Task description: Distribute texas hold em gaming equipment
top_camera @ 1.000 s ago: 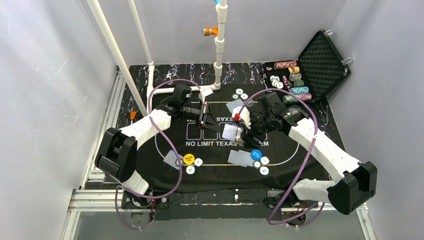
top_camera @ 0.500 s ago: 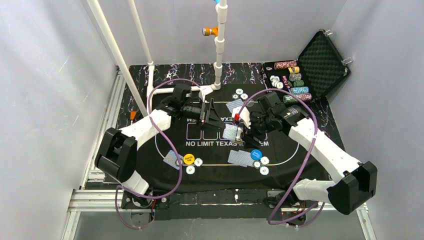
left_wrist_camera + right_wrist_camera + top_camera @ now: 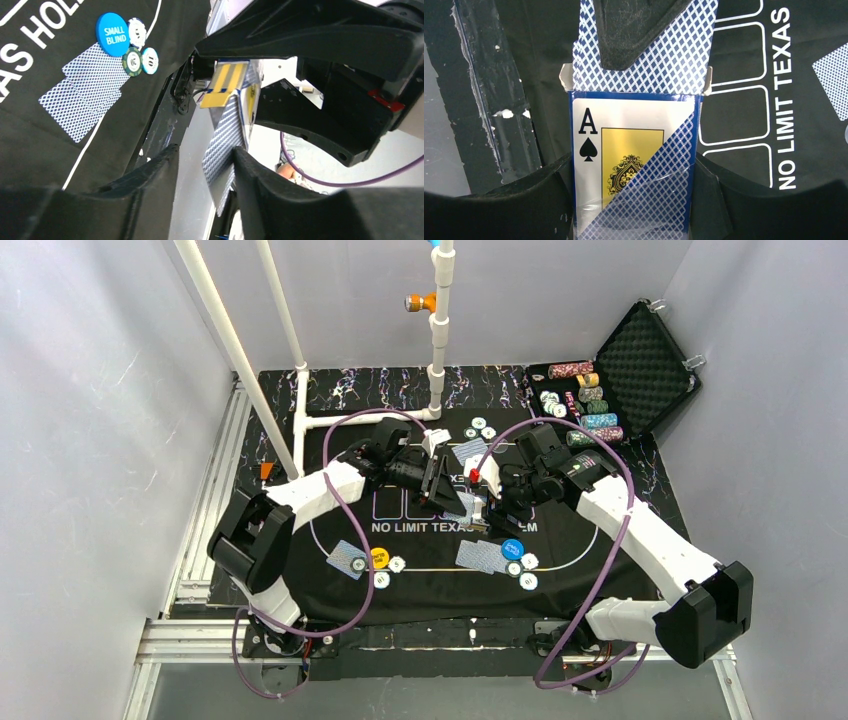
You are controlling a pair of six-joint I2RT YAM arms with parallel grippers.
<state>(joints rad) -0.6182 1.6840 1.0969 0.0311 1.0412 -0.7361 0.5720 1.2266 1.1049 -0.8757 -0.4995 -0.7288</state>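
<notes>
Dealing looks well underway, judging by the spread. The black hold'em mat (image 3: 440, 595) covers most of the worktop (image 3: 330, 390). A foam-lined case (image 3: 655, 355) sits open at the far-R corner w/ chip stacks (image 3: 590, 405) lying in it.

Both arms meet over mat centre. R gripper (image 3: 631, 175) is clamped on the card box (image 3: 624, 150), ace-of-spades face toward its cam, flap open. L gripper (image 3: 204, 151) has its jaws part-way apart, straddling several blue-backed cards (image 3: 222, 150) that stick out of the box. A gap shows on one side, so not pinched yet.

Three seats look served:
- **Near-R edge of mat:** near-R cards (image 3: 478, 556), w/ blue small-blind button (image 3: 513, 548) and three chips (image 3: 528, 581) just beside.
- **Near-L:** near-L cards (image 3: 346, 559), w/ yellow button (image 3: 379, 557) and two white chips (image 3: 397, 564).
- **Toward far edge:** far cards (image 3: 467, 452) plus far chips (image 3: 479, 427).

The printed board boxes mid-mat hold nothing, as far as the R wrist view shows. My guess: seats mostly done, board cards left, w/ this pull likely the first of them. Most chips sit in the case.
</notes>
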